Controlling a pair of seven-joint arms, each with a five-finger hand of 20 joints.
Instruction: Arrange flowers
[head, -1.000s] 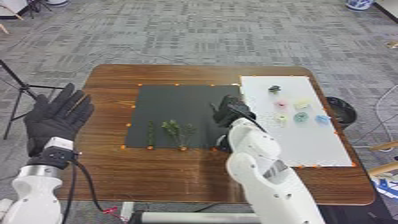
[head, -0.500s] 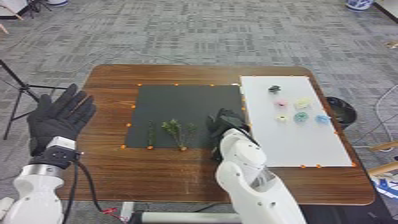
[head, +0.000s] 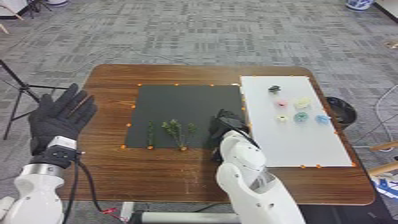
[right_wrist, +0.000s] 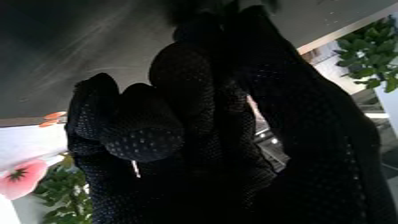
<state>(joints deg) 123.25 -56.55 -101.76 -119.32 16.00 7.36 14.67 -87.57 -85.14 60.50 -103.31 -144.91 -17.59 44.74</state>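
In the head view my right hand (head: 228, 122) is over the right edge of the black mat (head: 182, 102), right of the green stems (head: 171, 131) lying near the mat's front edge. In the right wrist view my right hand (right_wrist: 204, 110) has curled fingers, and I can make out nothing held among them. A pink flower (right_wrist: 22, 179) and green leaves (right_wrist: 366, 52) appear beyond the glove there. On the white board (head: 311, 145) lie pink (head: 282, 103), pale yellow (head: 302, 103), teal (head: 301, 117) and blue (head: 322, 119) flowers. My left hand (head: 60, 117) is open, left of the table.
A dark green piece (head: 274, 89) and a small yellow flower (head: 282, 118) also lie on the white board. Beside the table's right edge stands a black bin (head: 341, 112). Orange markers line the mat and board. A tripod (head: 16, 100) stands at the far left.
My right hand has shifted a little nearer the table's front edge, and its forearm has swung left. The left hand has moved very slightly to the right.
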